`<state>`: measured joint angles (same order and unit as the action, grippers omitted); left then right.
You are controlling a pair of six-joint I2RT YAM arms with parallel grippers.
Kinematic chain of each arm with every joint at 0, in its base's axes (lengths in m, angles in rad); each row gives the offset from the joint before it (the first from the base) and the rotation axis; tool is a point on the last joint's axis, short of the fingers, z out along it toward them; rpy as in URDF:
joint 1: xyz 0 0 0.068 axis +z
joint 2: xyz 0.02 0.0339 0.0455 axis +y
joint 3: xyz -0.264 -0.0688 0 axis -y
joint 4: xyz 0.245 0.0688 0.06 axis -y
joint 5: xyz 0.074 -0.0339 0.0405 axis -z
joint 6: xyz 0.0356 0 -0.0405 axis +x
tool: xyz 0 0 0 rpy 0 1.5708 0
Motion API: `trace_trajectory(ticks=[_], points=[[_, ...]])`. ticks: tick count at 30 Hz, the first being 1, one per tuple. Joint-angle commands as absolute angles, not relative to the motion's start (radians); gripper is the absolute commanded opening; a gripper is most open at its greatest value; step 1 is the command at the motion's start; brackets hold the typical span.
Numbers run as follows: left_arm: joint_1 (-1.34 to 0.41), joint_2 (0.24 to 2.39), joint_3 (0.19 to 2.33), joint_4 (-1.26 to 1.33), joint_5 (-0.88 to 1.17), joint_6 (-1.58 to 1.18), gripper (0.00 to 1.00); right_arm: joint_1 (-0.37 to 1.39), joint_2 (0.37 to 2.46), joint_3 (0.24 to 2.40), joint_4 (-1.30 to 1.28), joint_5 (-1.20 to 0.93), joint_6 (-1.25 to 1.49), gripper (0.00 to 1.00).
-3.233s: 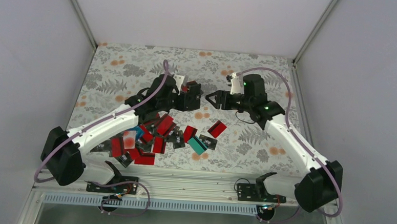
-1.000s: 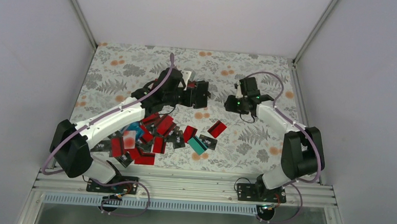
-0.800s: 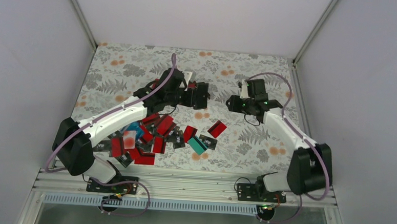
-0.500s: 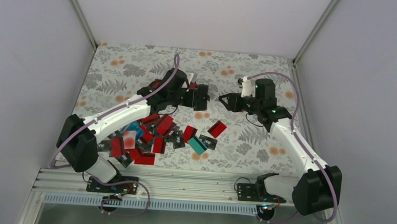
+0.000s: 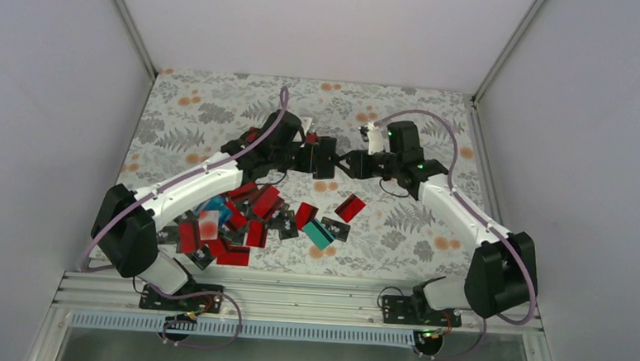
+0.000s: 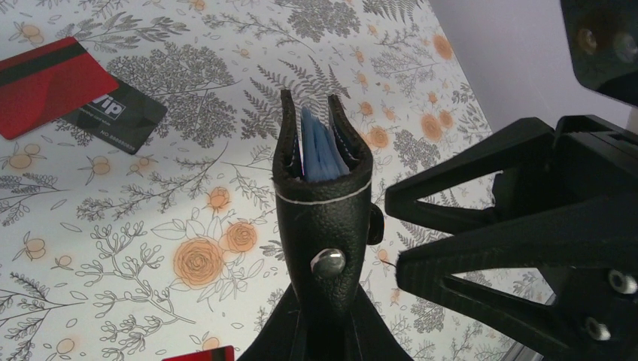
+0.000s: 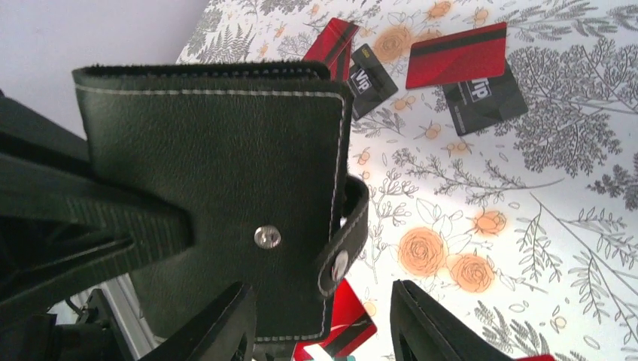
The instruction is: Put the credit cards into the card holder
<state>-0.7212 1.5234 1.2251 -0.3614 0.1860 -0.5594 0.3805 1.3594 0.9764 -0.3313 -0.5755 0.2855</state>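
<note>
My left gripper [image 5: 305, 157] is shut on the black card holder [image 5: 323, 156] and holds it above the table. In the left wrist view the card holder [image 6: 323, 203] stands edge-on between the jaws, its mouth open, with blue cards [image 6: 320, 154] inside. My right gripper [image 5: 352, 163] is open right beside the holder. In the right wrist view the card holder [image 7: 218, 173] fills the left, its snap strap [image 7: 347, 226] hanging loose between my open right fingers [image 7: 226, 323]. Loose credit cards [image 5: 232, 221] lie heaped on the table below.
A red card [image 5: 349, 207] and a teal card [image 5: 317, 234] lie apart from the heap. A red card [image 6: 45, 83] and a black VIP card [image 6: 116, 114] lie on the floral cloth [image 5: 196, 116]. White walls and metal rails [image 5: 294, 295] border the table.
My right gripper swung away toward the right, then came back left and now sits against the holder's end. The left arm kept the holder almost still.
</note>
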Motion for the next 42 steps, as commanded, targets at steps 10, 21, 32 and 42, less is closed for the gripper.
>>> trace_trajectory(ticks=[10, 21, 32, 42], points=[[-0.720, 1.523, 1.246, -0.344, 0.207, -0.568, 0.02, 0.420, 1.456, 1.061, -0.323, -0.474, 0.308, 0.35], [-0.721, 1.522, 1.230, -0.332, 0.211, -0.568, 0.02, 0.420, 1.486, 1.059, -0.315, -0.462, 0.311, 0.11], [-0.719, 1.521, 1.128, -0.287, 0.204, -0.581, 0.02, 0.420, 1.452, 0.978, -0.321, -0.545, 0.310, 0.04], [-0.715, 1.635, 1.042, -0.167, 0.219, -0.594, 0.02, 0.420, 1.525, 0.920, -0.318, -0.600, 0.325, 0.04]])
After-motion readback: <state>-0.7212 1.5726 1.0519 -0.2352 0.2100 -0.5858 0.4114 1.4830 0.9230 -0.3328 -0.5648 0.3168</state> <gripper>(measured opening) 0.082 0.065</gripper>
